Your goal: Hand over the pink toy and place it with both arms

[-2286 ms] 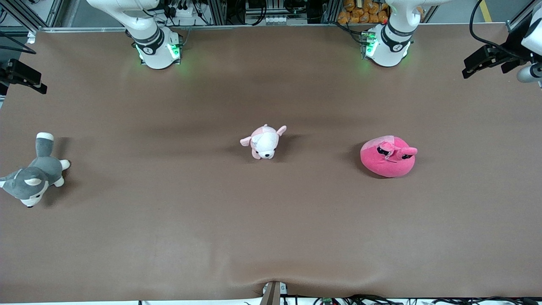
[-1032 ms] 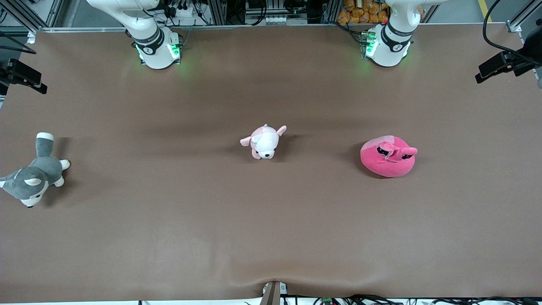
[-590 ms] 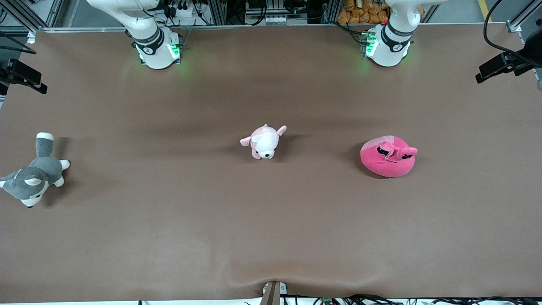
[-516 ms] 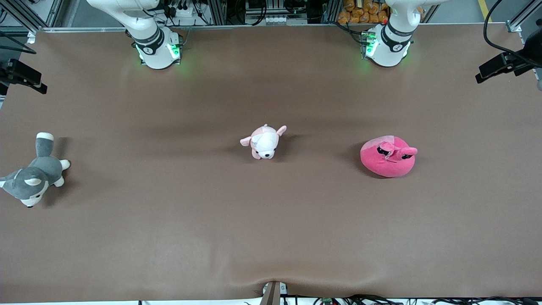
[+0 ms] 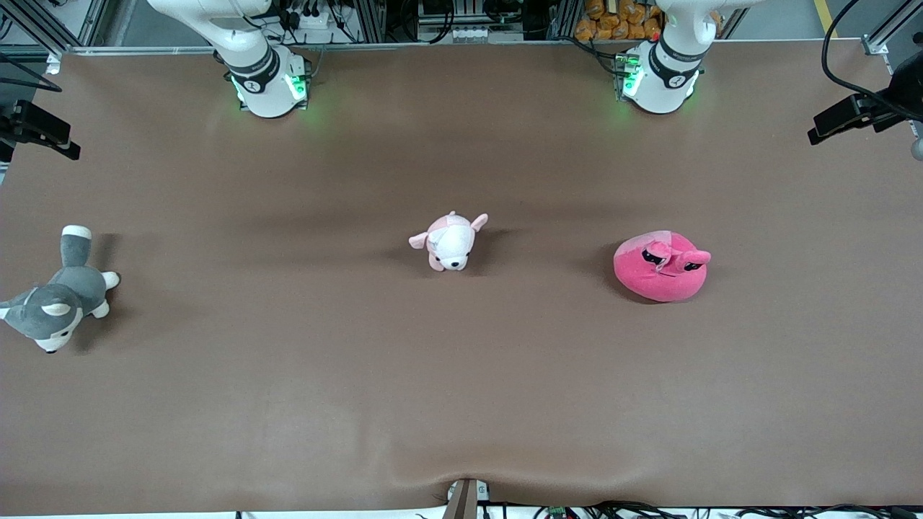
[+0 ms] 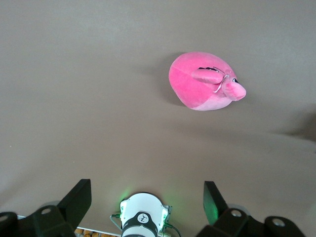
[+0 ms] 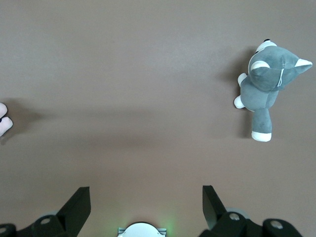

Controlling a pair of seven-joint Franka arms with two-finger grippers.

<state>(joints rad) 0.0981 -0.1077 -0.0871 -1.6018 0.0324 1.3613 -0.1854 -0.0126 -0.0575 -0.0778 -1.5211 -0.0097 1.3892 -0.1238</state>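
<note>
three plush toys (image 5: 662, 265), two robot arms (image 5: 256, 65), one table (image 5: 461, 396)

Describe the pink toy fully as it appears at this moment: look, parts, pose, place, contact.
The pink toy is a round hot-pink plush blob, soft and fuzzy-looking, with two stubby stalks, black half-lidded eyes and a paler pink patch on one side. It lies on the brown table, toward the left arm's end, beside the pale puppy plush. Nothing touches it except the table; neither gripper is at it.
</note>
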